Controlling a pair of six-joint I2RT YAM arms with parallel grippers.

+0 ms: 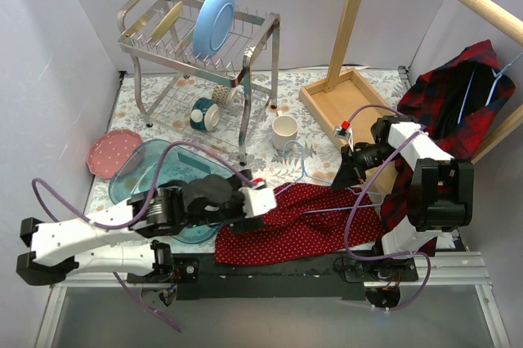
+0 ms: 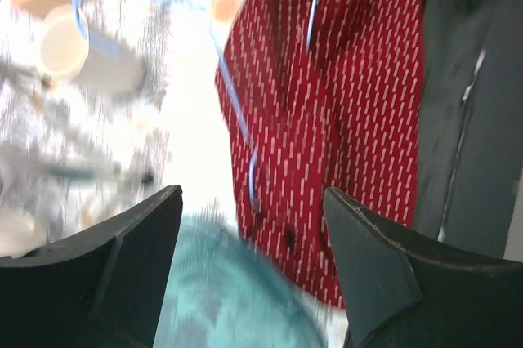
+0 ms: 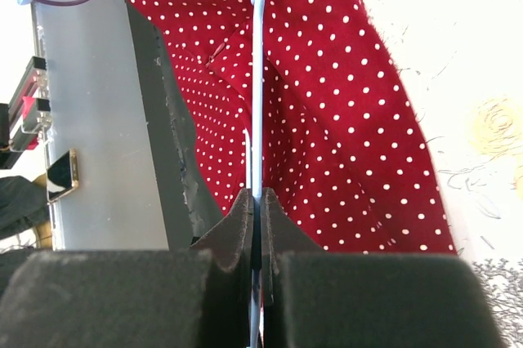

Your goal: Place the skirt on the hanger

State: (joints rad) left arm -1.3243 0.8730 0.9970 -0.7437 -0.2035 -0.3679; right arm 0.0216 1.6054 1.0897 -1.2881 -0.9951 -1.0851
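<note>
The red polka-dot skirt (image 1: 298, 224) lies spread on the table near the front edge. It also shows in the left wrist view (image 2: 343, 119) and the right wrist view (image 3: 327, 95). A light blue wire hanger (image 1: 304, 160) lies over the skirt's upper edge, its hook pointing toward the mug. My right gripper (image 1: 356, 175) is at the skirt's right end, shut on the hanger wire (image 3: 258, 78). My left gripper (image 1: 268, 194) hovers open and empty above the skirt's left end; its view is motion-blurred and shows the skirt and the hanger wire (image 2: 237, 95) ahead.
A teal glass dish (image 1: 155, 172) lies under the left arm, with a pink plate (image 1: 110, 153) beside it. A dish rack (image 1: 200, 46), a white mug (image 1: 284, 131) and a wooden tray (image 1: 343, 103) stand behind. A plaid shirt (image 1: 449, 103) hangs at the right.
</note>
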